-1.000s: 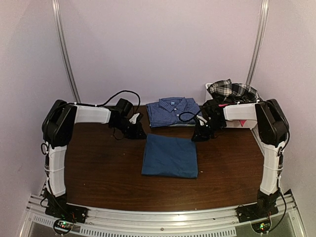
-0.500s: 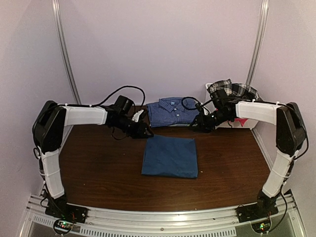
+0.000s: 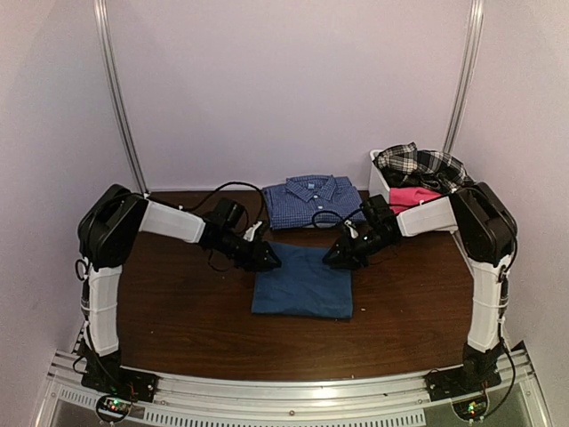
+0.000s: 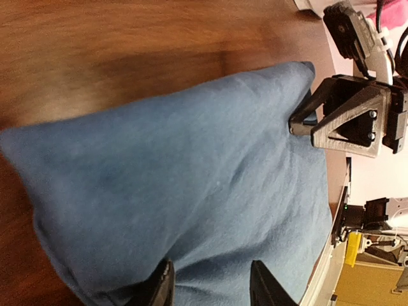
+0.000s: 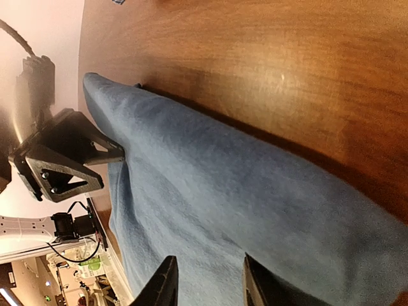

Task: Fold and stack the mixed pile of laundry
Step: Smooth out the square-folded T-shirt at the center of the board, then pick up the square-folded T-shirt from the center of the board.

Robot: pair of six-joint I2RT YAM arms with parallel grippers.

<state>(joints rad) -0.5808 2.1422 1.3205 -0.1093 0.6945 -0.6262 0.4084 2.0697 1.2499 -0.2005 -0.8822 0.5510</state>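
Top external: one dark blue T-shirt (image 3: 302, 286), left end effector (image 3: 271, 259) and right end effector (image 3: 331, 260) both released.

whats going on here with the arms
Two robot arms are working on a folded dark blue T-shirt on the table. The left gripper is at its far left corner, the right gripper at its far right, both open. A folded checked shirt lies behind; a plaid shirt sits in the white bin.
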